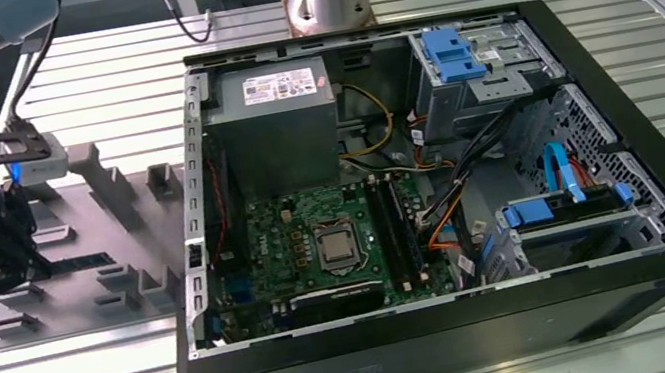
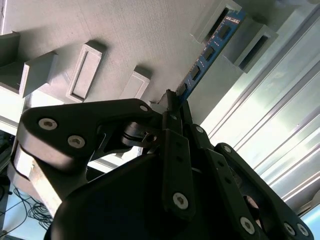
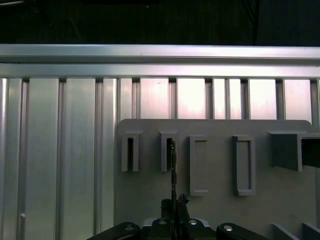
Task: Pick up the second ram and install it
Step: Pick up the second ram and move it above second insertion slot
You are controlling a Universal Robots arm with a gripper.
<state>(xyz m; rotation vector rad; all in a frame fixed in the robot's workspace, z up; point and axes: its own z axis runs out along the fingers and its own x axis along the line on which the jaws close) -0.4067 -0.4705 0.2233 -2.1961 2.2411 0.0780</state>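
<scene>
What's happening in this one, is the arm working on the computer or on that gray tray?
The arm's gripper is over the gray holder tray beside the open computer case, not inside it. It looks shut on one end of the second ram, whose far end is at a slotted holder on the tray. The stick has not yet reached the motherboard.

Exterior view high, far; both wrist views close on fixture plate (image 3: pixel 145 200).
</scene>
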